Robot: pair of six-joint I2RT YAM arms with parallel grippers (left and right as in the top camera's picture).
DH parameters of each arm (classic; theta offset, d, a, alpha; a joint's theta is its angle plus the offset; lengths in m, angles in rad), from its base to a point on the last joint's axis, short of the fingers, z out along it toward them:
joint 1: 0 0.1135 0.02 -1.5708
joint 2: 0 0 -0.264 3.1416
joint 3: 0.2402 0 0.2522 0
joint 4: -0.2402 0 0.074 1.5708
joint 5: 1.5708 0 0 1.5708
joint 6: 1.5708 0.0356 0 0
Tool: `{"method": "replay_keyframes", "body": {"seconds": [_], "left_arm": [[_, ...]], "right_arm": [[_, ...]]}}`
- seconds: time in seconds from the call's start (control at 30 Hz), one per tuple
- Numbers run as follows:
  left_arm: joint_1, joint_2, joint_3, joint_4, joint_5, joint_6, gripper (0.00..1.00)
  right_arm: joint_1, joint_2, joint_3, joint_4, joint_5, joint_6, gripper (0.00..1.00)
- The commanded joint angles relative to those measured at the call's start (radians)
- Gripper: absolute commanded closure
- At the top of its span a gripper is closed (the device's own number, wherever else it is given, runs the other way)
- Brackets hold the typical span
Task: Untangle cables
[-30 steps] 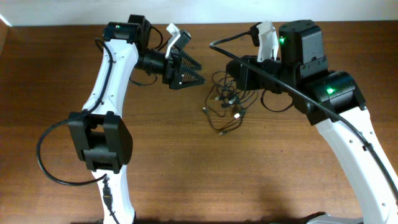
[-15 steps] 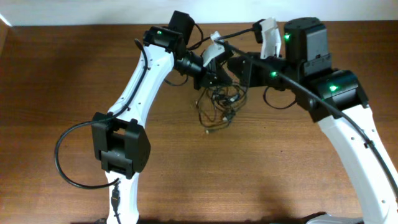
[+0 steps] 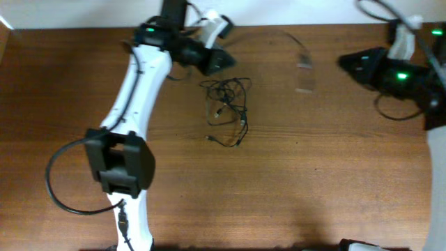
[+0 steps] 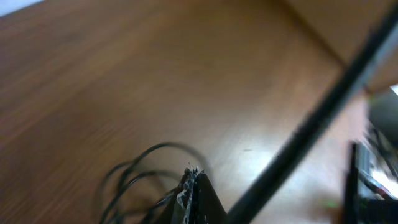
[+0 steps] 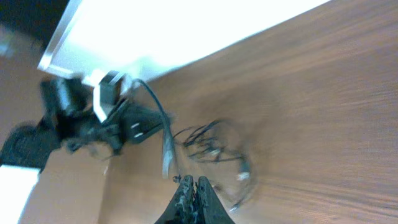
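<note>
My left pincer point(image 3: 221, 61) is pressed together. The cables point(image 3: 226, 111) lie in a loose bunch just ahead of its tips, and I can't tell whether it pinches a strand. My right pincer point(image 3: 346, 61) is pressed together too, well apart from the bunch. A blurred cord point(image 5: 165, 149) runs from just beyond its tips.

The table point(image 3: 293, 181) is viewed from straight above by the overhead camera, with both arms taken in. The left wrist view is taken from close behind the left gripper point(image 4: 192, 177), well above the wood (heavily blurred), with the cables point(image 4: 134, 174) just left of the fingertips. The right wrist view is tilted and set behind the right gripper point(image 5: 193, 182), with the same cables ahead of its fingertips. This bunch is shared by all three views.
</note>
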Motion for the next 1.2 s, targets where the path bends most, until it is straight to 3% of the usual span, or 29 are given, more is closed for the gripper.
{"method": "replay_keyframes", "body": {"seconds": [0.0,0.07,0.13,0.17,0.2,0.43,0.5,0.67,0.83,1.17], "left_arm": [[0.085,-0.014,-0.006,-0.044,0.026,-0.069,1.00],[0.069,-0.019,-0.006,-0.156,0.167,-0.069,1.00],[0.055,-0.020,-0.006,-0.216,0.193,-0.072,1.00],[0.055,-0.020,-0.006,-0.222,0.207,-0.112,1.00],[0.055,-0.020,-0.006,-0.213,0.229,-0.163,1.00],[0.068,-0.020,-0.006,0.057,0.381,-0.492,1.00],[0.068,-0.020,-0.006,0.113,0.383,-0.585,1.00],[0.068,-0.020,-0.006,0.173,0.383,-0.769,1.00],[0.070,-0.020,-0.006,0.250,0.468,-0.836,1.00],[0.072,-0.020,-0.006,0.545,0.572,-1.138,1.00]], "right_arm": [[0.002,0.003,0.023,-0.010,0.022,-0.042,0.96],[0.062,0.072,0.023,-0.003,0.023,-0.043,0.96],[0.125,0.126,0.023,0.007,0.023,-0.047,0.95],[0.161,0.153,0.023,0.010,0.022,-0.057,0.79],[0.191,0.172,0.023,0.010,0.022,-0.058,0.69],[0.316,0.300,0.021,-0.012,0.093,-0.014,0.19],[0.335,0.331,0.021,-0.011,0.090,-0.014,0.14],[0.386,0.384,0.021,0.073,0.104,0.083,0.13],[0.428,0.425,0.021,0.177,0.122,0.188,0.29],[0.477,0.441,0.017,0.344,0.104,0.274,0.39]]}}
